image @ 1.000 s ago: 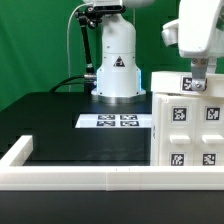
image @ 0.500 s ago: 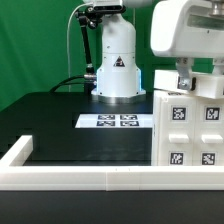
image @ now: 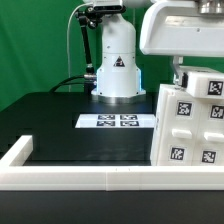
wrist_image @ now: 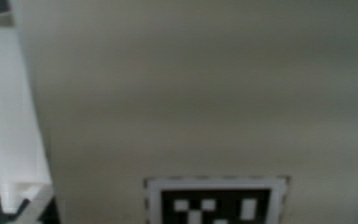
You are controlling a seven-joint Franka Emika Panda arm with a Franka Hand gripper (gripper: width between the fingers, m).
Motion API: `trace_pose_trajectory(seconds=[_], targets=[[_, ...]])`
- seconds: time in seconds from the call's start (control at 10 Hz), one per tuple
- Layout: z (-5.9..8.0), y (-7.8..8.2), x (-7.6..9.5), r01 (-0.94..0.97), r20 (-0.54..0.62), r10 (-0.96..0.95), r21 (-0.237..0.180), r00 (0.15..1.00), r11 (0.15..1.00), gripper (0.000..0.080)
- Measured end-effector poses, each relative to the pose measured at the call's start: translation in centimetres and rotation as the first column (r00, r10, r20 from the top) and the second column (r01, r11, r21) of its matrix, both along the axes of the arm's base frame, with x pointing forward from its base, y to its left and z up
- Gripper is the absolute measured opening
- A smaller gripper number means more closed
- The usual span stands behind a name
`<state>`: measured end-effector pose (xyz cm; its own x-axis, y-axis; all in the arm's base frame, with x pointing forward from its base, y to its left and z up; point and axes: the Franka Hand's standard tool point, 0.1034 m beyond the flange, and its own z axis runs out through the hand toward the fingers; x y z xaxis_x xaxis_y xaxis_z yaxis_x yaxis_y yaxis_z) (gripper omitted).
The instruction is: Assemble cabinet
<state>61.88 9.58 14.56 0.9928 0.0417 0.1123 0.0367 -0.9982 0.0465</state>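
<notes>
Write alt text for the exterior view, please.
A white cabinet with square tags stands tilted at the exterior view's right, the arm's claw at its top edge. Behind, on the black table, lies the marker board, with a white rail along the front.

You have open black table [image: 60,125] across the exterior view's left and centre, wide enough for a gripper to pass. The marker board [image: 117,121] lies flat there, a low strip near the arm's base [image: 115,70], which blocks the back of the table. The long white rail [image: 90,175] walls off the near edge and turns up the left side. On the exterior view's right, the tilted cabinet [image: 190,125] fills the space from rail to arm head, leaving you no room there. In the wrist view, the cabinet's white face [wrist_image: 194,90] crowds the lens.
</notes>
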Motion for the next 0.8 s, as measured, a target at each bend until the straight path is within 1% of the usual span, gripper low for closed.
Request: trace_pose_trajectory(seconds=[0.1,0.4,0.6,0.8], targets=[[-0.03,-0.08,0.00,0.035,0.001,-0.035,0.003,0.999,0.999,0.0563],[0.00,-0.37,0.07,0.251,0.008,-0.251,0.028,0.968,0.968,0.0563],[0.05,-0.56,0.11,0.445,0.037,-0.448,0.069,0.893,0.893,0.0563],[0.03,-0.80,-0.04,0.615,0.036,-0.620,0.092,0.784,0.783,0.0563]])
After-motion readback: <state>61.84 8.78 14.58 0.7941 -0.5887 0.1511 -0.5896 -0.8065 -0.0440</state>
